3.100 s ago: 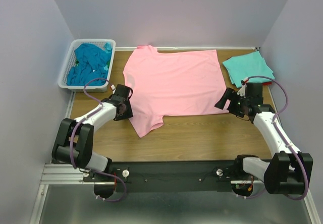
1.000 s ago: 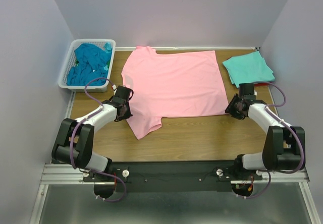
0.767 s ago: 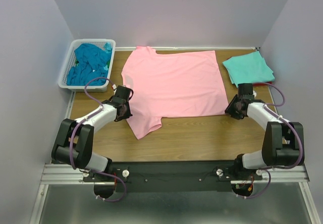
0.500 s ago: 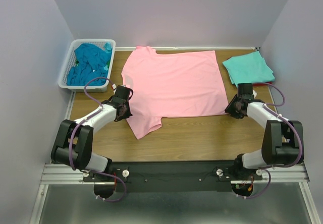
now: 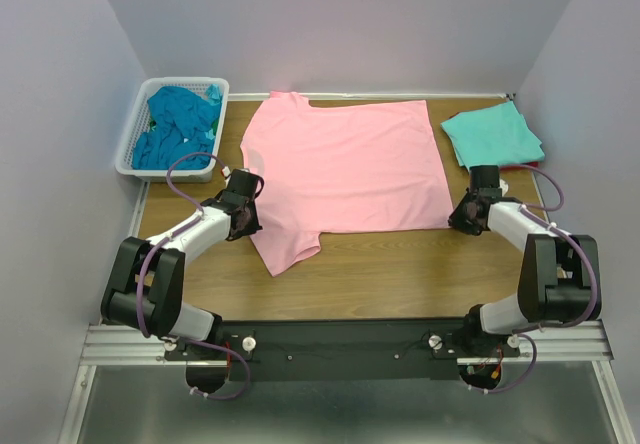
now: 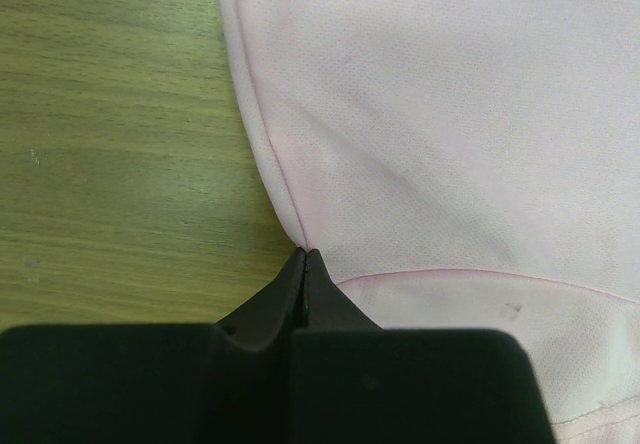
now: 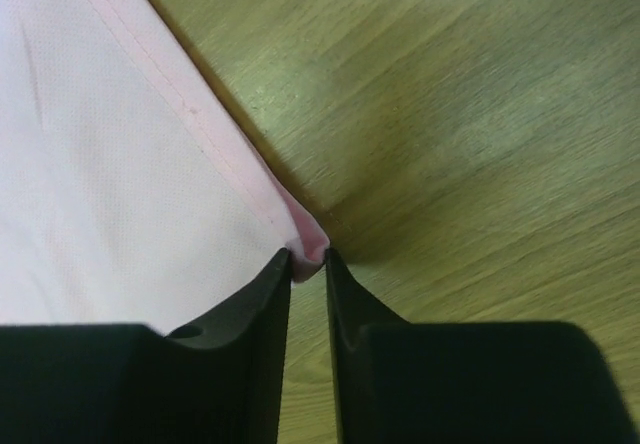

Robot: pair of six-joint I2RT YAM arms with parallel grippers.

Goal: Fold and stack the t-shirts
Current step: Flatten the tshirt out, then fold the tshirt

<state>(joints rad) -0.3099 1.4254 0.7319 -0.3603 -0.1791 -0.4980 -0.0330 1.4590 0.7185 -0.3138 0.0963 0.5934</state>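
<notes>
A light pink t-shirt (image 5: pixel 345 169) lies spread flat across the middle of the table. My left gripper (image 5: pixel 246 226) is at its left edge, where the sleeve meets the body. Its jaws are shut, with the tips (image 6: pixel 305 254) pinching the hem of the pink fabric (image 6: pixel 450 114). My right gripper (image 5: pixel 457 219) is at the shirt's near right corner. Its jaws stand narrow, and that corner (image 7: pixel 308 249) is bunched between the tips, touching both. A folded light aqua t-shirt (image 5: pixel 492 136) lies at the back right with a red edge (image 5: pixel 527 167) showing under it.
A white lattice basket (image 5: pixel 130 154) at the back left holds crumpled teal-blue t-shirts (image 5: pixel 175 124). Bare wooden table (image 5: pixel 400 269) runs between the pink shirt and the arm bases. Walls close in on the left, right and back.
The right gripper came down onto the shirt's near right corner, and its jaws have narrowed onto the fabric. The left gripper and the shirt have stayed put.
</notes>
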